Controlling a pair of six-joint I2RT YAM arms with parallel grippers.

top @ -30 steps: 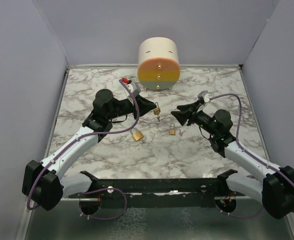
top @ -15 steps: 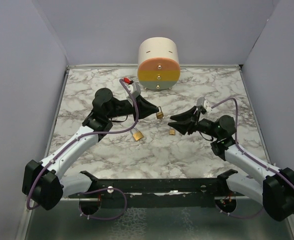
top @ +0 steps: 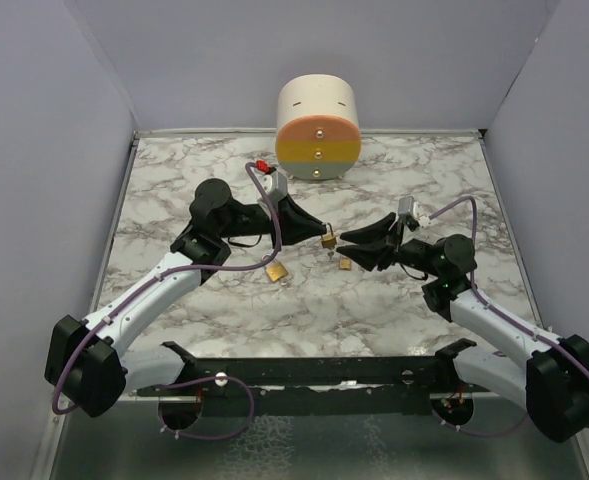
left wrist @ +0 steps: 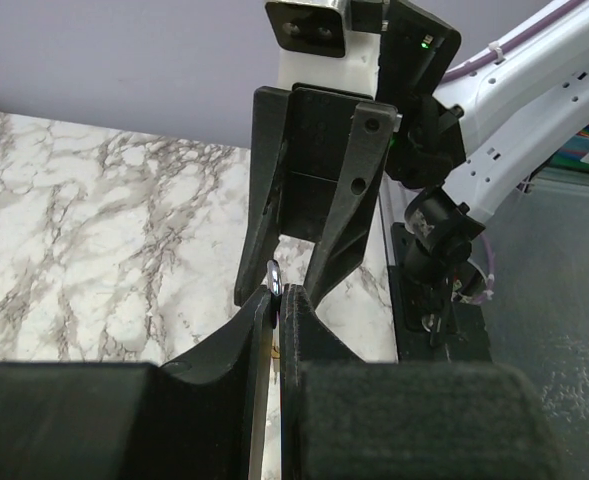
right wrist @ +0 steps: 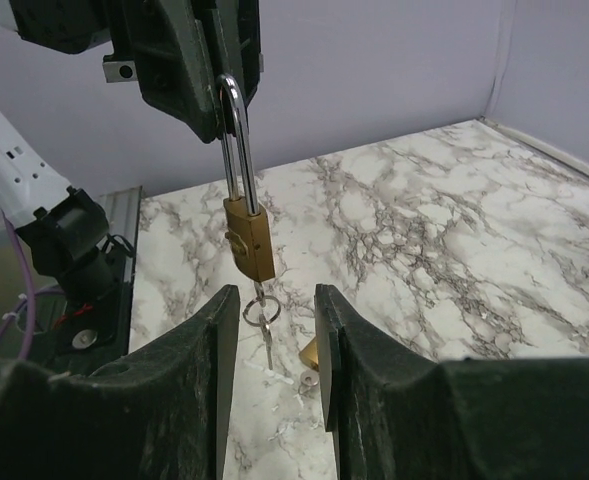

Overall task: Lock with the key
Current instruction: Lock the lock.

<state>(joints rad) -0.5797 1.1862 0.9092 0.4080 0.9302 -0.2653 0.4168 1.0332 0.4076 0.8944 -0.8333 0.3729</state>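
Over mid desk [top: 174,190], your left pincer [top: 319,231] was clamped shut on the shackle, with the padlock [right wrist: 247,240] hanging upright clear of the surface. Your right pincer [right wrist: 271,300] stood parted just short of the dangling key [right wrist: 264,325], not gripping. Best to centre, close squarely, and turn without tugging.

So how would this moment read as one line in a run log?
left gripper: shut on small brass padlock, hanging | silver key ring: dangling below | right gripper: open, aimed at ring

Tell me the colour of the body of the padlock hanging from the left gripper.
Brass-gold padlock body, silver shackle; shows best in the right wrist view.
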